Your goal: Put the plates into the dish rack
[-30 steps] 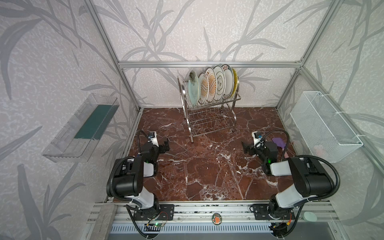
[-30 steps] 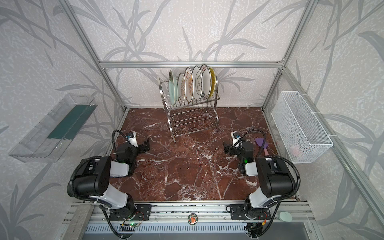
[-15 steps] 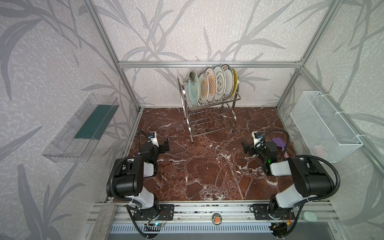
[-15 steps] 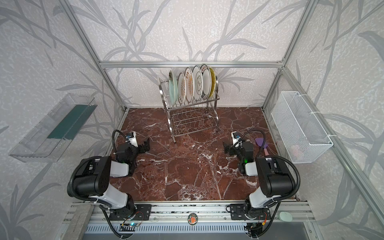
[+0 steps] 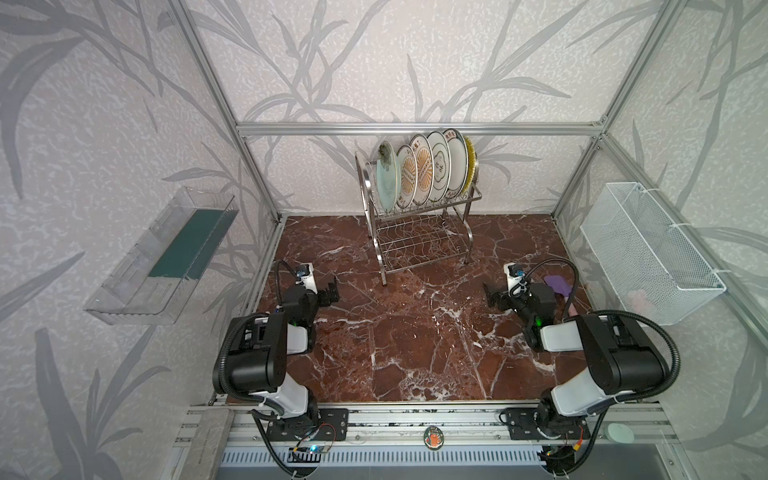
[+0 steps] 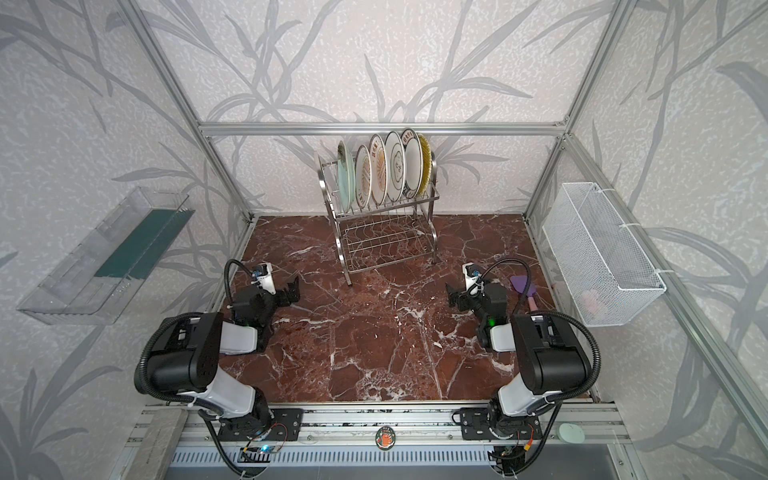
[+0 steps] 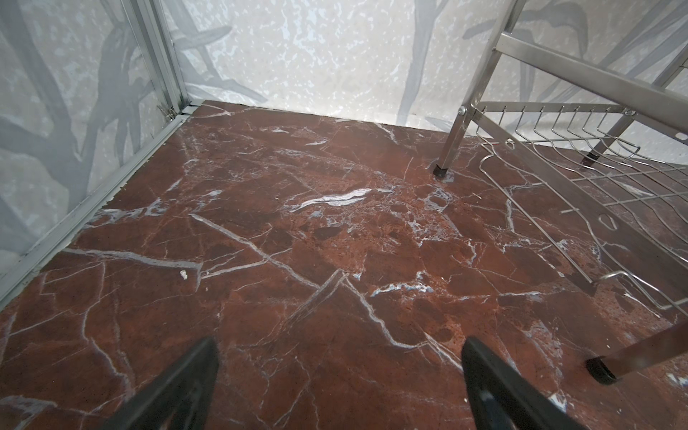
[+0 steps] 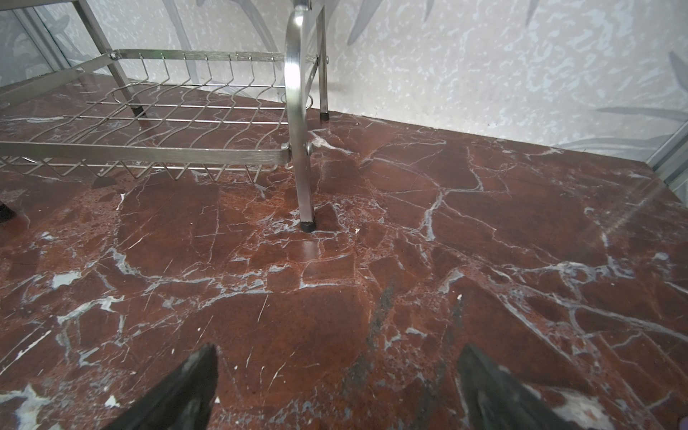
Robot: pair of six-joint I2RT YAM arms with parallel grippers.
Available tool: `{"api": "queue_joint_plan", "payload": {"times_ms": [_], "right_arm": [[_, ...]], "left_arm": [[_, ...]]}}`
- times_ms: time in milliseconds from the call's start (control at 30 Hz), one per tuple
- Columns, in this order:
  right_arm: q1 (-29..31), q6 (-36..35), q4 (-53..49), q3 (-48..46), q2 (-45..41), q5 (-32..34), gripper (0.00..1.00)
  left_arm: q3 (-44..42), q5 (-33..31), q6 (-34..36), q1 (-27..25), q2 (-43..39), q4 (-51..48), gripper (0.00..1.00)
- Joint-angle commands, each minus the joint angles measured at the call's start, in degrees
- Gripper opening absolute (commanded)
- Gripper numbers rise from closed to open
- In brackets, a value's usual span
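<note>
Six plates (image 5: 424,176) upright on top tier of rack (image 5: 415,243), back edge of counter (image 5: 415,332), seen in both top views only. Wrist cams: just rack legs, lower tier. L gripper (image 5: 330,291) & R gripper (image 5: 492,293) jaws wide, empty.

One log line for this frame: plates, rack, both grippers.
plates: six, upright in dish rack top tier | left gripper: open, empty, low over table | right gripper: open, empty, low over table

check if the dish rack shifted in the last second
No: the dish rack stands at the same spot below the back frame bar.
</note>
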Motion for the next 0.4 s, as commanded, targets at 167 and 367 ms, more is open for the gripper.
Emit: {"api": "queue_joint_plan", "payload": {"times_ms": [167,367], "right_arm": [[0.17,-0.59,0.63,1.05,0.21,-0.57,0.99],[0.16,-0.6,0.63,1.02,0.23,-0.61,0.99]], "left_arm": [[0.94,0.85,1.26,0.04,-0.39,-0.1,0.99],[2.79,-5.29,3.01,-2.98,-0.74,-4.32,0.99]]}}
